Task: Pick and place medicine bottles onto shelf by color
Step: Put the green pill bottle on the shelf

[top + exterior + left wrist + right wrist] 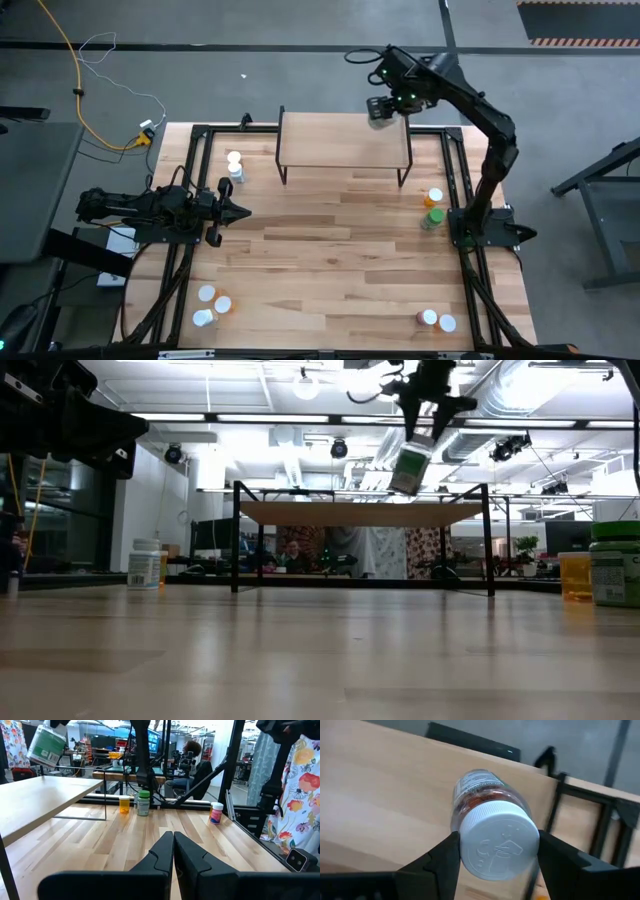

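My right gripper (385, 108) hovers over the far right part of the shelf (340, 140), a light-wood board on thin black legs, and is shut on a medicine bottle (410, 468) with a white cap and green label. My left gripper (173, 845) is shut and empty, well above the table's left side (232, 210). Other bottles stand on the table: a white pair (234, 165) left of the shelf, an orange one (434, 197) and a green one (432, 218) at the right, three (210, 305) near left, two (437, 320) near right. My right gripper pinches the bottle by its white cap (499, 842), one finger (442, 860) on each side of the cap. The fingers come from above, pointing down. The bottle hangs tilted below them, lifted just clear of the shelf board (380, 795).
Black frame rails (455, 175) run along the table's left and right edges. The shelf top (360, 512) bears nothing that shows. Bare wood lies in the table's middle (330, 250). A person (192, 750) sits beyond the table in the room.
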